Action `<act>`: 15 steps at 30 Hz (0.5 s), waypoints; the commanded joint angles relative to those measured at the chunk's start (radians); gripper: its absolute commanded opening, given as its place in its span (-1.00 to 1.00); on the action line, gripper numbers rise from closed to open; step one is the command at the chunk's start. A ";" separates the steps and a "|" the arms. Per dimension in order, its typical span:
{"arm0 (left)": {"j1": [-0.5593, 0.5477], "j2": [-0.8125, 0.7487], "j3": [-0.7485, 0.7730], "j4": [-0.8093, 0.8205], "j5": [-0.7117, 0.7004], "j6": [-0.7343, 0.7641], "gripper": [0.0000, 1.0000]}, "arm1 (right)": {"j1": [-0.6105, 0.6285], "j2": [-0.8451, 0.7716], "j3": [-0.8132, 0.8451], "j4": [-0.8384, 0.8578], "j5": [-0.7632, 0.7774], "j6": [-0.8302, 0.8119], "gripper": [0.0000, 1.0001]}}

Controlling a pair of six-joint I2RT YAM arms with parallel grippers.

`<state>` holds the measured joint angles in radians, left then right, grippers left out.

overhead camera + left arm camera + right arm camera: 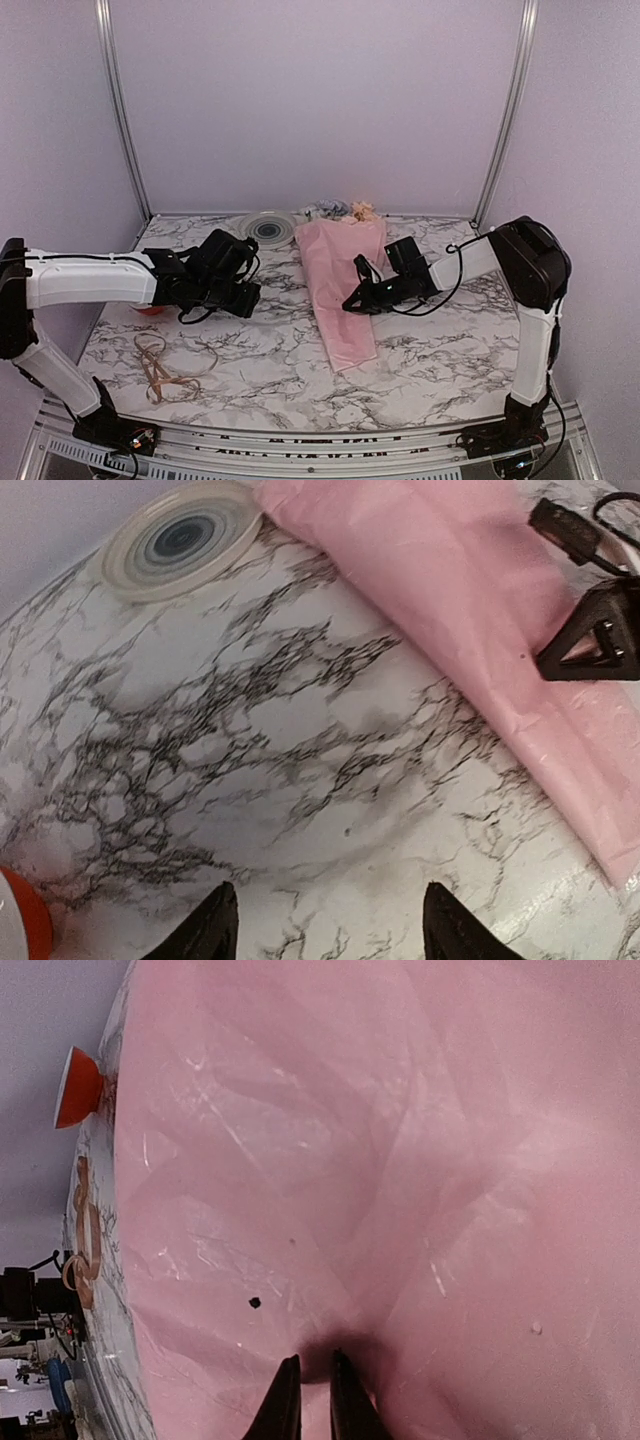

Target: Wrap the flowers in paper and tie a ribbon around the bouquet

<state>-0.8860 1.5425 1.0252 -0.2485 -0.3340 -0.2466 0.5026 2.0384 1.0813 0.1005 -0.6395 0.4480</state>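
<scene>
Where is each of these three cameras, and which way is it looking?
Top external: above and behind, looking down at the marble table; both arms, bouquet, ribbon show.
Left wrist: on the left arm, looking across the table past the open left gripper toward the bouquet.
Right wrist: on the right arm, pressed close to the bouquet the right gripper pinches.
Shared: bouquet in all three; left wrist sees the right gripper too.

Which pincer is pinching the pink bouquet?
The right pincer: it is almost shut, with the bouquet and its pink paper puckered between the tips. The left pincer hangs open over the marble table, touching nothing.
</scene>
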 commanded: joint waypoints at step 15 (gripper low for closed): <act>0.311 -0.263 -0.315 -0.295 0.133 -0.280 0.35 | 0.016 -0.015 0.042 -0.295 0.294 -0.076 -0.74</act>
<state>-0.6247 1.3361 0.7570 -0.4641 -0.2874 -0.4911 0.5190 2.0010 1.1233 -0.0486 -0.4931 0.3939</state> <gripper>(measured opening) 0.674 0.124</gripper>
